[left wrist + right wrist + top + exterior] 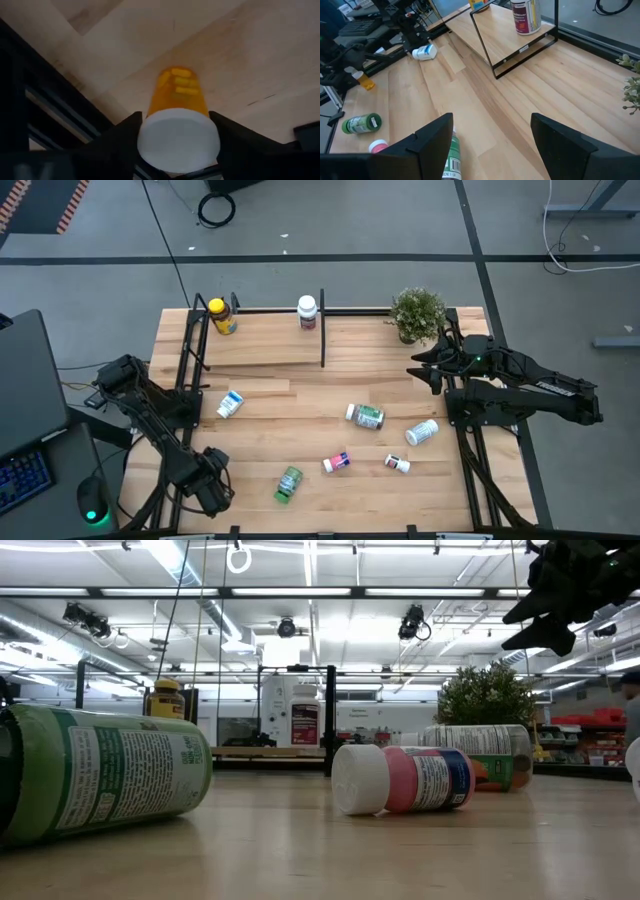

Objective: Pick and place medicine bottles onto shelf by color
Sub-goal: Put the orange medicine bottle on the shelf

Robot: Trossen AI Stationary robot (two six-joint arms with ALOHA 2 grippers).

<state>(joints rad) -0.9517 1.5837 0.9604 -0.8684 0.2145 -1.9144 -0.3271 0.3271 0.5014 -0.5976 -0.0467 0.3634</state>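
My left gripper (177,130) points down at the table's near left corner (213,488), its fingers on either side of an amber bottle (177,92) with a white cap. My right gripper (490,145) hangs open above the table's far right (432,366), holding nothing. On the shelf (260,350) stand a yellow-capped amber bottle (222,317) and a white bottle with a dark red label (307,312). Lying on the table are a green bottle (289,483), a pink one (336,463), a blue-labelled one (230,404), a green-labelled one (365,416) and two white ones (421,431) (398,464). My left gripper pinches the amber bottle's white cap (150,145) between its two fingers, one on each side of the cap. The fingers come from above, pointing down. The amber body reaches away from the cap toward the tabletop; whether its bottom rests on the wood, I cannot tell.
A small potted plant (417,313) stands well to the right of the shelf, close to my right gripper. Black frame rails (185,395) run along the table's left and right sides. An upright black frame stands at the shelf's right end. Bare wood lies between the shelf and the scattered bottles.
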